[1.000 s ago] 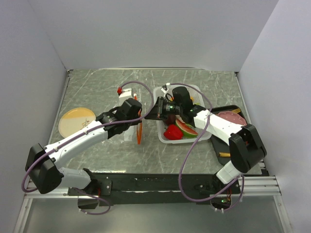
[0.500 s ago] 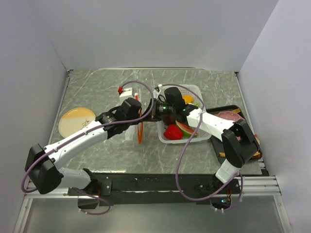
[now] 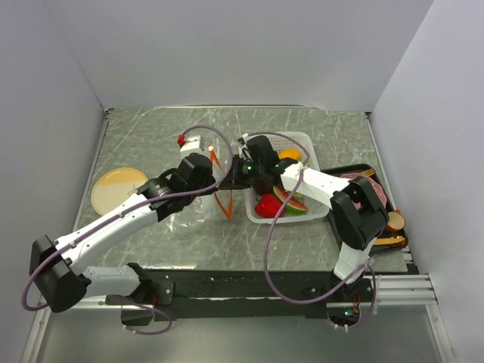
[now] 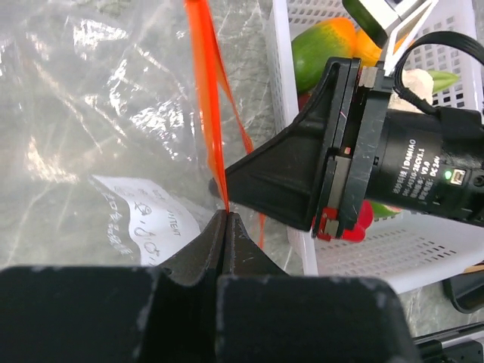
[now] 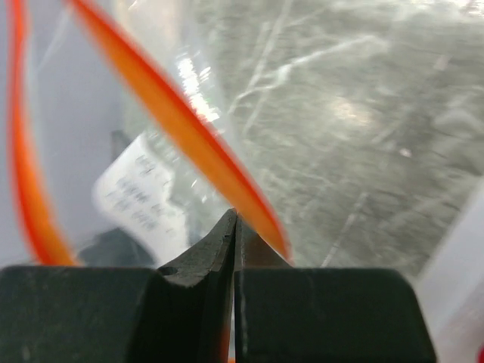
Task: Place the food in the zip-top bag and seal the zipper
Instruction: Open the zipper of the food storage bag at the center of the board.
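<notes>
The zip-top bag (image 4: 83,106) is clear and crinkly, with a white label, and is held up left of the basket. Its zipper (image 4: 203,91) is an orange-red strip, also seen from above (image 3: 224,203). My left gripper (image 4: 224,214) is shut on the strip's edge. It also shows in the top view (image 3: 219,181). My right gripper (image 5: 236,215) is shut on the strip's other side (image 5: 181,128), facing the left gripper (image 3: 233,178). The food lies in the white basket (image 3: 308,215): a red pepper (image 3: 268,206), a watermelon slice (image 3: 292,201), a mango (image 4: 321,45) and an orange (image 3: 290,155).
A yellow plate (image 3: 119,189) lies at the left. A black tray (image 3: 355,170) with a pink slab (image 3: 366,184) and other pieces sits right of the basket. The right arm reaches across the basket's top. Grey walls enclose the table.
My right gripper has moved down a little at the bag's mouth and stayed shut. My left gripper has lifted the bag slightly toward the basket.
</notes>
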`<state>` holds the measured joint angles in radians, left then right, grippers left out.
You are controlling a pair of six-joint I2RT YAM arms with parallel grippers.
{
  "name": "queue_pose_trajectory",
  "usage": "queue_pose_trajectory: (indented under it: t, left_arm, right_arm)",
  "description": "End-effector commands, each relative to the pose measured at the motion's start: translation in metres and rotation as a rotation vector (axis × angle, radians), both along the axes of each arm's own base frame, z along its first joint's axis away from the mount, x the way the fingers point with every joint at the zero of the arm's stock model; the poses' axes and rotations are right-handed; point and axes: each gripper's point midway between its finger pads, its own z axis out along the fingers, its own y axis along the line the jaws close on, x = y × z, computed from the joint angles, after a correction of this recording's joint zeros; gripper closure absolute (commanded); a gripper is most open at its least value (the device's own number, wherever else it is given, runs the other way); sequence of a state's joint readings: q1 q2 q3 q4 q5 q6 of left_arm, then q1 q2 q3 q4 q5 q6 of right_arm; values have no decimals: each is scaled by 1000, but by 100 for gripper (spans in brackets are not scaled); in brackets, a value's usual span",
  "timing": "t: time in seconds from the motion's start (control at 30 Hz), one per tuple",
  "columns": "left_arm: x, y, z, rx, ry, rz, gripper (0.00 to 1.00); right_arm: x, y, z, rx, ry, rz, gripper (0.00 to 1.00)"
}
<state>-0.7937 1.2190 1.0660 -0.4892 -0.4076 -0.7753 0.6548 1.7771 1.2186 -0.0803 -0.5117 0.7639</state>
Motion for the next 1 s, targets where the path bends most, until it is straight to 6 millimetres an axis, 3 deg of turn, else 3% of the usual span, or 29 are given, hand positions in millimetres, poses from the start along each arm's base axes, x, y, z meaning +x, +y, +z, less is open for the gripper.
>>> queue_pose_trajectory:
  t: [0.0, 0.17, 0.4, 0.5, 0.57, 0.7, 0.97]
  left_arm:
    - [-7, 13, 19, -15, -32, 29, 99]
    - [-13, 33, 27, 4, -50, 82, 99]
    - [-13, 55, 30, 67, -50, 146, 99]
    - [-7, 67, 33, 118, -75, 174, 96]
    - [-3, 70, 33, 156, -61, 163, 99]
    - [1, 48, 36, 121, -84, 41, 99]
    - [1, 23, 19, 98, -35, -62, 99]
  right_arm:
    - [20, -4, -6, -89, -40, -60, 96]
    - [21, -6, -26, -133, -1, -80, 99]
    - [20, -11, -40, -192, 19, -94, 100]
    - [11, -2, -27, -119, 5, -33, 100]
    - [7, 6, -6, -64, -43, -13, 100]
    - [-1, 23, 21, 20, -89, 55, 97]
    - [4, 41, 46, 78, -136, 74, 94]
